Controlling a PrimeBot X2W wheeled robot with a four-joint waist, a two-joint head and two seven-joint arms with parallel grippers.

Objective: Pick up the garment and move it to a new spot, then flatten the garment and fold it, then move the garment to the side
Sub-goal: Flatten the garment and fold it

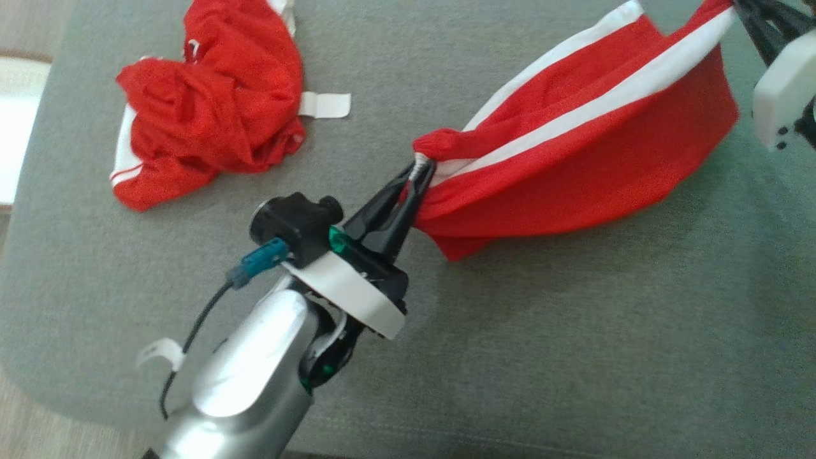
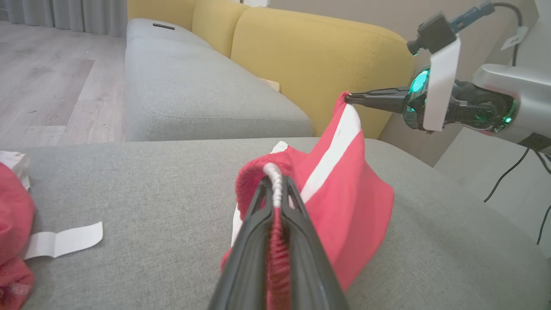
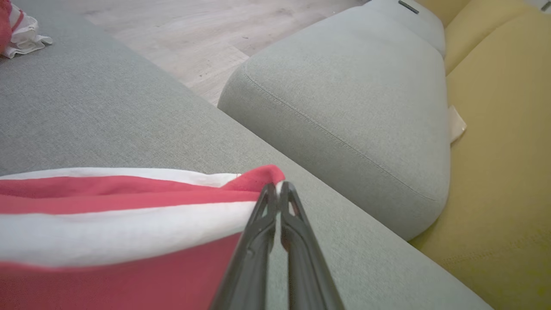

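Both pinched shut on thin edges, my left fingers (image 1: 419, 171) and right fingers (image 1: 743, 10) stretch the red striped garment (image 1: 574, 159) over the grey cushion (image 1: 574, 357), right side; pulling harder could slip a corner free.

Garment (image 1: 574, 159): red matt cloth, ribbed cuff. Sofa cushion (image 1: 574, 350): grey coarse-weave fabric, matt. Left forearm (image 1: 255, 370): glossy silver shell. Floor (image 2: 51, 86): pale wood.

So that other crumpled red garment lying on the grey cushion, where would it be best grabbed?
Probably the white-striped hem at the near-left corner of the crumpled red garment, coming down from above. It sticks out at the heap's edge, low on the grey cushion, while the middle is just bunched folds.
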